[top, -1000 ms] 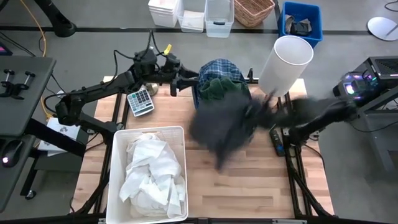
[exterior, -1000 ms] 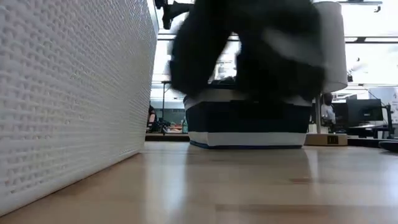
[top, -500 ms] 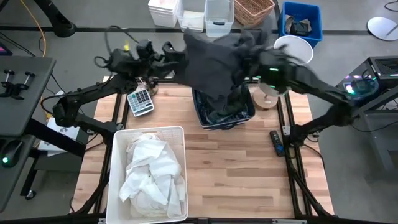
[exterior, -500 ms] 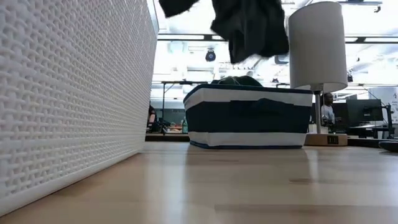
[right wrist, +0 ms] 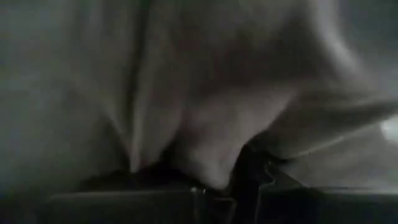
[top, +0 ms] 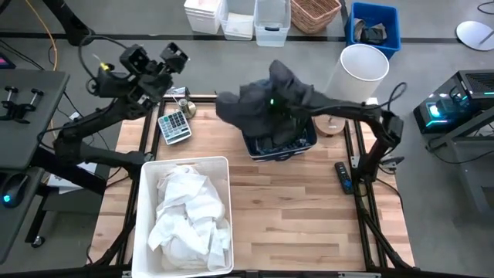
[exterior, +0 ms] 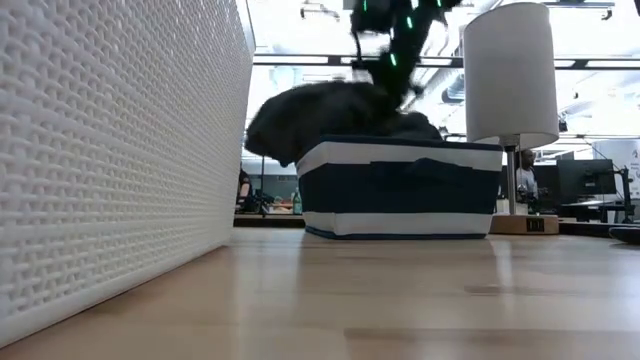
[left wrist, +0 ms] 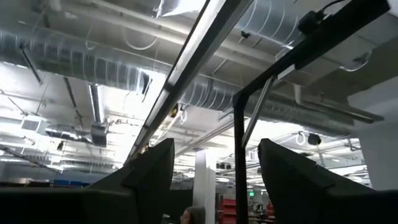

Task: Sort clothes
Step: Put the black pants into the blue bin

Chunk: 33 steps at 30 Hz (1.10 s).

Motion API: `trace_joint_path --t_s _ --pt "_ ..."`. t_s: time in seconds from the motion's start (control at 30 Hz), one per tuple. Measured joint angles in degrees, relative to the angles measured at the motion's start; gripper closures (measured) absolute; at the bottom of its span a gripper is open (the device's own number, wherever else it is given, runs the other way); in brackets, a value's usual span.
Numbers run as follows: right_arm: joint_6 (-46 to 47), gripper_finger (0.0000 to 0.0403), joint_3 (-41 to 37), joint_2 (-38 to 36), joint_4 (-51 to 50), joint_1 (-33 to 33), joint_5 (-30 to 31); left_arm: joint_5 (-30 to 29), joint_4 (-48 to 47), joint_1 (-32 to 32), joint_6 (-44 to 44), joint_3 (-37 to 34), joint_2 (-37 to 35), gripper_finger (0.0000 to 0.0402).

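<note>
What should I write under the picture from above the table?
Right gripper lowers a dark grey garment onto the dark blue bin; white clothes fill the white bin.

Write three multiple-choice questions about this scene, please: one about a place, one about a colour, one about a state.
1. Where does the dark grey garment lie?
A. on the dark blue bin
B. in the white bin
C. on the floor

2. What colour are the clothes in the white bin?
A. green
B. white
C. plaid

3. How is the left gripper?
A. shut on a shirt
B. open and empty
C. out of view

Answers: 1 A, it drapes over the bin's rim; 2 B, all white; 3 B, its fingers stand apart, raised off the table.
</note>
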Motion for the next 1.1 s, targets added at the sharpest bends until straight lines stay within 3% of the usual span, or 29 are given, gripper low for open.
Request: trace_joint_path --t_s 0.27,0.37,0.43,0.63,0.73,0.9,1.1 --pt "10.0 0.0381 -24.6 -1.2 14.3 2.7 -9.0 0.8 -4.0 0.0 0.0 0.0 -2.7 0.0182" --pt "16.4 0.0380 -28.6 -1.5 17.5 2.8 -11.1 2.2 -10.1 0.0 0.1 0.0 -2.9 0.0182" --pt "18.9 0.0357 -29.5 -1.5 16.5 3.2 -11.2 2.3 -16.3 0.0 0.1 0.0 -2.8 0.0182" --pt "15.7 0.0239 -26.4 -3.1 7.7 4.3 -13.2 2.3 -40.5 -2.7 7.2 0.0 -2.4 0.0182" --pt "11.7 0.0202 -22.0 -4.7 1.4 4.3 -14.4 2.2 -51.8 -6.1 12.9 0.0 -2.4 0.0182" --pt "6.8 0.0186 -14.2 -8.9 -5.1 3.2 -14.1 -4.8 -67.5 -14.4 19.8 0.0 -2.4 0.0186" --pt "4.8 0.0184 -7.9 -14.3 -6.5 1.0 -13.4 -13.1 -89.3 -28.4 17.6 0.0 -2.4 0.0237"
